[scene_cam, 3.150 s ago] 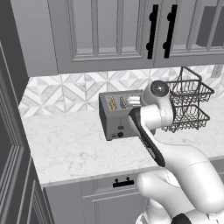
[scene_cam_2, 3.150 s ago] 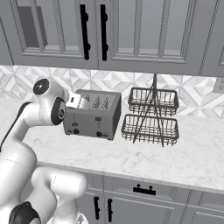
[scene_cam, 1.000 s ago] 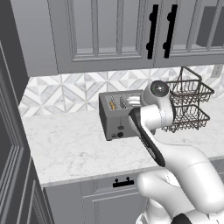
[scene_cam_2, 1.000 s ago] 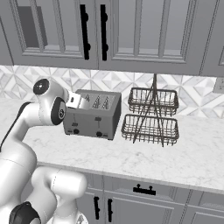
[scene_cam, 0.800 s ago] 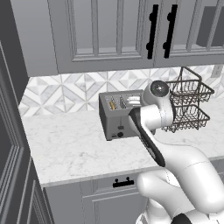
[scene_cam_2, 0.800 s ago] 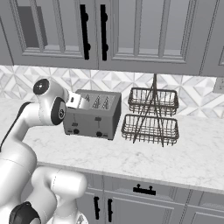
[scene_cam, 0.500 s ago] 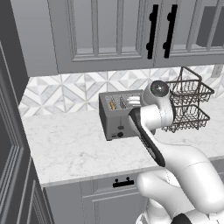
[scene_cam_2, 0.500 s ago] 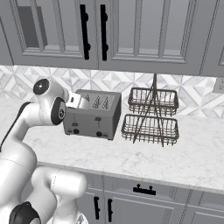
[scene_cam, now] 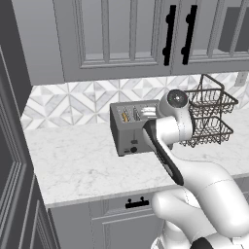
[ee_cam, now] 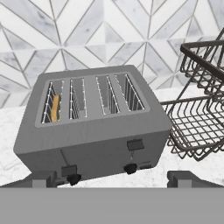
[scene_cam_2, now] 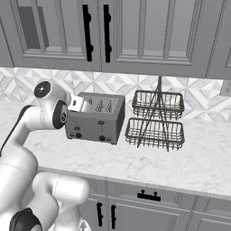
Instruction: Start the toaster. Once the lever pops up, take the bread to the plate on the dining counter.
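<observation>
On the white marbled worktop [scene_cam_2: 189,158], against the patterned tile wall, stands the toaster [ee_cam: 94,127], with a two-tier wire basket rack [scene_cam_2: 158,119] just beside it on its right. Its front face carries two black levers and two round black knobs. The left lever [ee_cam: 69,170] sits low on its track, while the right lever [ee_cam: 135,145] sits higher, which suggests the left pair of slots is already engaged. The bread [ee_cam: 54,108] stands upright and deep in the leftmost slot, only its golden edge showing.

The pincer [ee_cam: 109,180] hovers in front of the toaster and slightly above it, spread wide and holding nothing, its dark tips flanking the lower front face without touching it.

The step in hand looks like waiting for the left lever to pop up. The arm is best kept clear of the slots, so the slice can rise freely. For the pick, the pincer should come over the leftmost slot, aligned so the fingers close across the thin faces of the slice, and descend only once enough bread stands proud of the slot. A straight vertical lift would avoid scraping the slot wires.
</observation>
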### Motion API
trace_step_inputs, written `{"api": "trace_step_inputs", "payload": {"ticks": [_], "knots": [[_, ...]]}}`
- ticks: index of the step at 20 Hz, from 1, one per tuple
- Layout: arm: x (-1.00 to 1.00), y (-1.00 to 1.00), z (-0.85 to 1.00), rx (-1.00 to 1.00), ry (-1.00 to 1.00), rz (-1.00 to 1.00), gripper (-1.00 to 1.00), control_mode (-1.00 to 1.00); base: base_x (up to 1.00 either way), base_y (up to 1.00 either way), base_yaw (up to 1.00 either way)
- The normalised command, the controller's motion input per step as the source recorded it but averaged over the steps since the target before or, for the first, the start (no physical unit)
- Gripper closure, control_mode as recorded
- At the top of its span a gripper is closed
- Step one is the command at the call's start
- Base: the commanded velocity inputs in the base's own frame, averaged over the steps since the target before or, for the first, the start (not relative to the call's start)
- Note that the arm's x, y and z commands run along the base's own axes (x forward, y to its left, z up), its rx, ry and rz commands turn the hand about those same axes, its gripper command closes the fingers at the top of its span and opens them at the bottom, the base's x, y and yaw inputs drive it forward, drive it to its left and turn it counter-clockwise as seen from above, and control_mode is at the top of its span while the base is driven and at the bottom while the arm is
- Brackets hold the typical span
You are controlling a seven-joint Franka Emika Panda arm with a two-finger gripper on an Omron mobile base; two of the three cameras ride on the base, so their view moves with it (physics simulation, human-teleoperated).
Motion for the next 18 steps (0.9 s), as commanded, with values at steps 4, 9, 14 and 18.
{"api": "trace_step_inputs", "payload": {"ticks": [4,9,14,18], "knots": [[0.00,0.00,0.00,0.00,0.00,0.00,-1.00,-1.00,0.00,0.00,0.00],[0.00,0.00,0.00,0.00,0.00,0.00,-1.00,-1.00,0.00,0.00,0.00],[0.00,0.00,0.00,0.00,0.00,0.00,-1.00,-1.00,0.00,0.00,0.00],[0.00,0.00,0.00,0.00,0.00,0.00,-1.00,-1.00,0.00,0.00,0.00]]}}
